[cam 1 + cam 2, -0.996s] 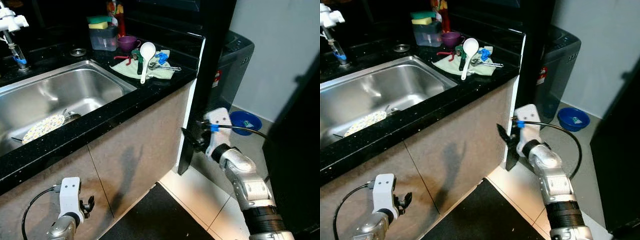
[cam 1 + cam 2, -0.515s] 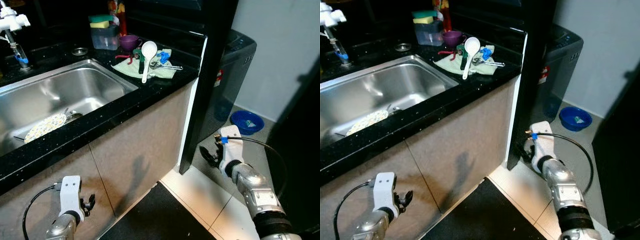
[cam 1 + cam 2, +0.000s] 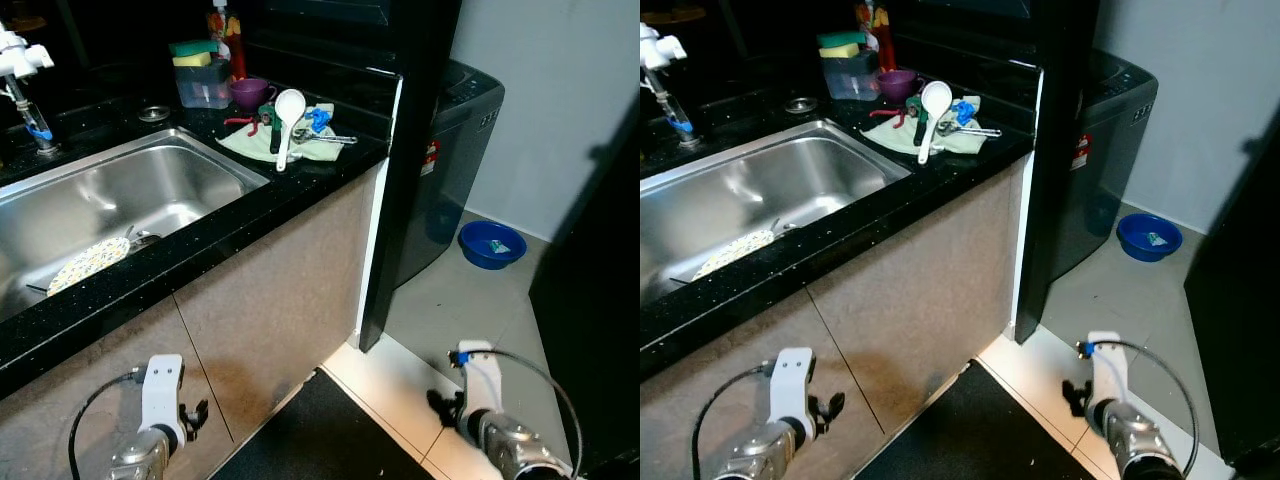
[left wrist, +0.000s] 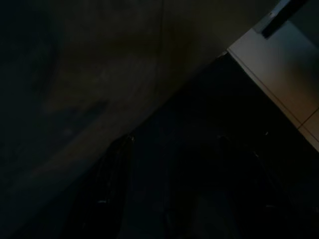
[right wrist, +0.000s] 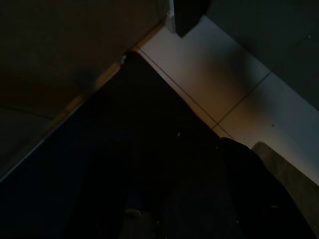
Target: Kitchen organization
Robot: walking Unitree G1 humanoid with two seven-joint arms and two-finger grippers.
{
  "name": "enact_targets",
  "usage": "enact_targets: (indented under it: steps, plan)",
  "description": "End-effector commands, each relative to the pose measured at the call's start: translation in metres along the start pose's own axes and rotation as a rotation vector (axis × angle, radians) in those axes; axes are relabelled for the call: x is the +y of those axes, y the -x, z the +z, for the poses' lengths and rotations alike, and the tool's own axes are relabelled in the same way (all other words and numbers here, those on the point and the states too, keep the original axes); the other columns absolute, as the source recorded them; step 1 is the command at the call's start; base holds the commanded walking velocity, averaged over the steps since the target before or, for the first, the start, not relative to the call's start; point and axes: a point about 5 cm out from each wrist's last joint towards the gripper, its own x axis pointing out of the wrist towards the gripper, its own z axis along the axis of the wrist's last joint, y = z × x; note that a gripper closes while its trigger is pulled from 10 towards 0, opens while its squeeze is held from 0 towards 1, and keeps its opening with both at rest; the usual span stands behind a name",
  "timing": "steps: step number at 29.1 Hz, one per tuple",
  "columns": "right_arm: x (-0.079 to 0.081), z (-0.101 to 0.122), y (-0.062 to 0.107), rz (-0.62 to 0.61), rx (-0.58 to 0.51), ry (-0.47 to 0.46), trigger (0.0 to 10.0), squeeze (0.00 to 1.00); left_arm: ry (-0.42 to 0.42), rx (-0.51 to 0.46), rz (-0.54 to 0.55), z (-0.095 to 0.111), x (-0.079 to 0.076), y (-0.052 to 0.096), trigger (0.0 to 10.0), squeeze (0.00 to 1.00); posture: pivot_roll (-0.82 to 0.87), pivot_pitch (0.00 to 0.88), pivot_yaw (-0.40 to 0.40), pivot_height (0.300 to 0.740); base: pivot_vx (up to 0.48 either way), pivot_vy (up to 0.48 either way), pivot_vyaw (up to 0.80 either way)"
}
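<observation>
Both grippers hang low before the cabinet: I see the left gripper [image 3: 195,412] near the brown cabinet door [image 3: 270,300] and the right gripper [image 3: 440,405] above the floor tiles [image 3: 440,300]; the left one's fingers are open, but whether the right one's are open or closed I cannot tell. On the black bench [image 3: 300,175] a white spoon [image 3: 286,115] lies on a green cloth [image 3: 300,145], near a purple cup [image 3: 246,92]. A patterned plate [image 3: 85,265] sits in the sink [image 3: 180,175]. A blue bowl [image 3: 491,244] is on the floor.

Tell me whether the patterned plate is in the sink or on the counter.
In the sink: the patterned plate lies on the basin floor of the sink.
</observation>
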Motion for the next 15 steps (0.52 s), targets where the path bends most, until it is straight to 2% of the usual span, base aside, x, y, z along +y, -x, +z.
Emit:
enact_targets:
  steps: [1,3,4,10,15]
  plan:
    - [-0.001,-0.005,0.0,-0.012,0.011,-0.008,10.0,0.0,0.006,0.028,0.018,-0.004,0.007,0.002,10.0,0.0,0.03,0.0,0.019,0.74,0.0,0.0,0.0]
    - [-0.002,-0.01,0.001,-0.027,0.029,-0.009,10.0,0.0,0.013,0.036,0.027,-0.006,0.01,0.002,10.0,0.0,0.03,0.0,0.019,0.74,0.0,0.0,0.0]
    - [0.001,-0.005,-0.001,-0.001,0.004,-0.011,10.0,0.0,0.03,0.049,0.044,-0.01,0.017,0.005,10.0,0.0,0.03,0.0,0.029,0.74,0.0,0.0,0.0]
    - [0.001,0.003,-0.001,0.011,-0.04,0.001,10.0,0.0,0.044,0.098,0.067,-0.026,0.025,0.011,10.0,0.0,0.03,0.0,0.03,0.74,0.0,0.0,0.0]
    - [-0.006,0.025,0.0,0.026,-0.133,-0.011,10.0,0.0,0.075,0.144,0.096,-0.043,0.034,0.02,10.0,0.0,0.01,0.0,0.029,0.74,-0.05,0.0,0.0]
